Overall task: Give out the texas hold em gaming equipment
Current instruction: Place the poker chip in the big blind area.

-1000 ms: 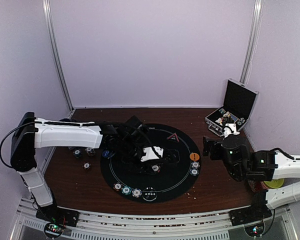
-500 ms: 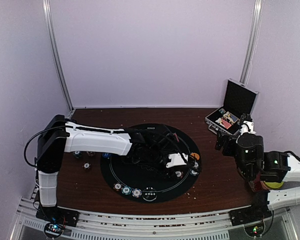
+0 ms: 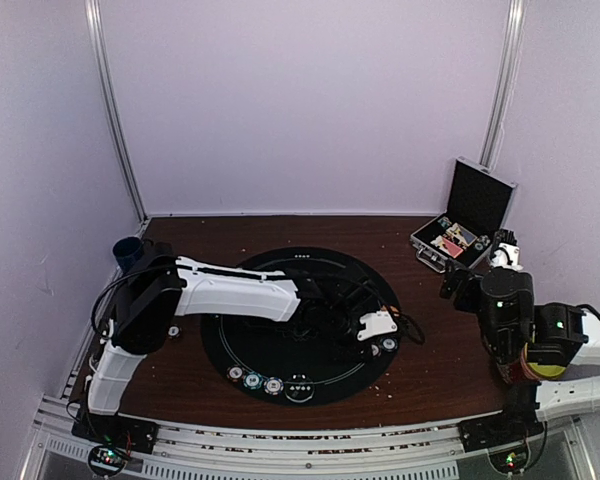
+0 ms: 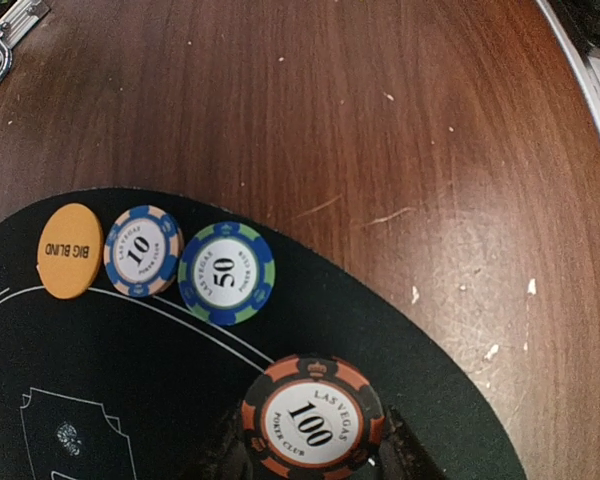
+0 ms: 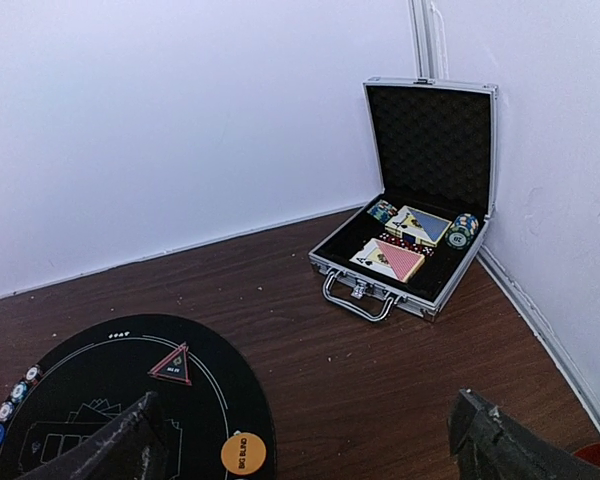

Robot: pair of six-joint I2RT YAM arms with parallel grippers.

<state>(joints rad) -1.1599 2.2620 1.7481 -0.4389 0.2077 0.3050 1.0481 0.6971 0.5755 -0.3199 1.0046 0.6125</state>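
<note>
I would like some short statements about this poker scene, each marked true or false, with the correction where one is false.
1. The left claw grips a chip marked 100. True.
2. The orange disc reads SMALL BLIND. False: it reads BIG BLIND.
3. The case has its lid open. True.
4. The right claw is shut on a playing card. False: it is open and holds nothing.
5. The chip marked 50 lies on bare wood. False: it lies on the black mat, near its edge.
</note>
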